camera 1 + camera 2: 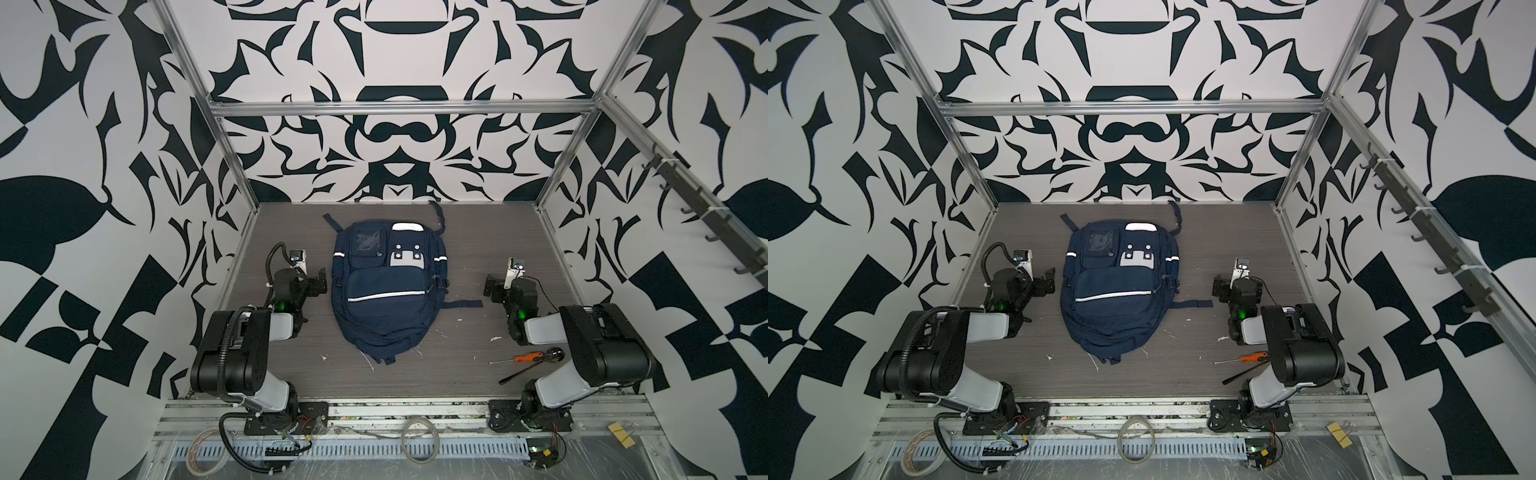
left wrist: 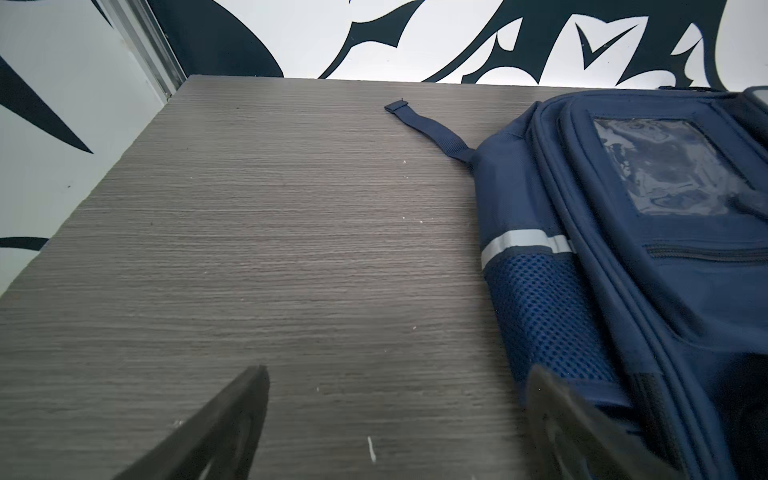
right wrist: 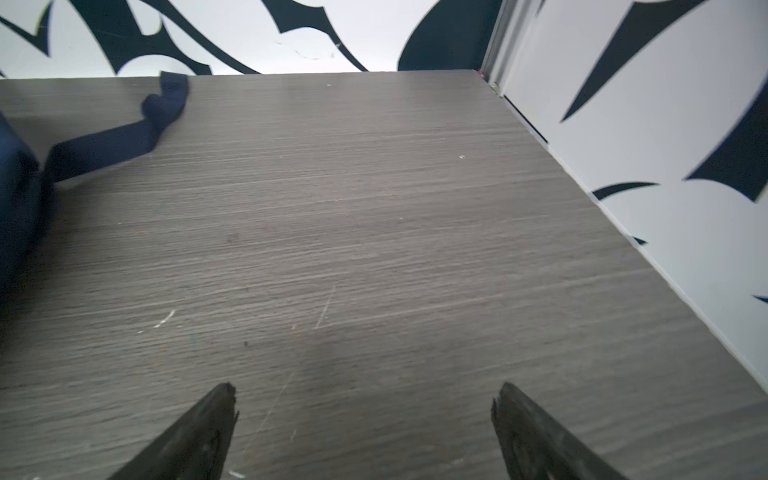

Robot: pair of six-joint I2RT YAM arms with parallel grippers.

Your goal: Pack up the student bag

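student bag (image 1: 388, 291) lies flat, front up, in the middle of the table (image 1: 490, 232), straps trailing toward back wall (image 1: 399, 158) | left gripper (image 2: 397, 374) spread wide, empty, just beside bag's mesh side | right gripper (image 3: 365, 390) spread wide, empty, over bare tabletop near side wall (image 3: 665, 145) | both wrist views crop the bag; orange screwdriver (image 1: 527, 358) lies close by right arm (image 1: 598, 345)

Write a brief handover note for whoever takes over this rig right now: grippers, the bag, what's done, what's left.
Left gripper: open, empty, beside the backpack.
Right gripper: open, empty, over the table.
The backpack lies flat mid-table, front up, and looks closed.
Done: nothing visible.
Left: open the backpack and pack it. A screwdriver lies near-right on the table.
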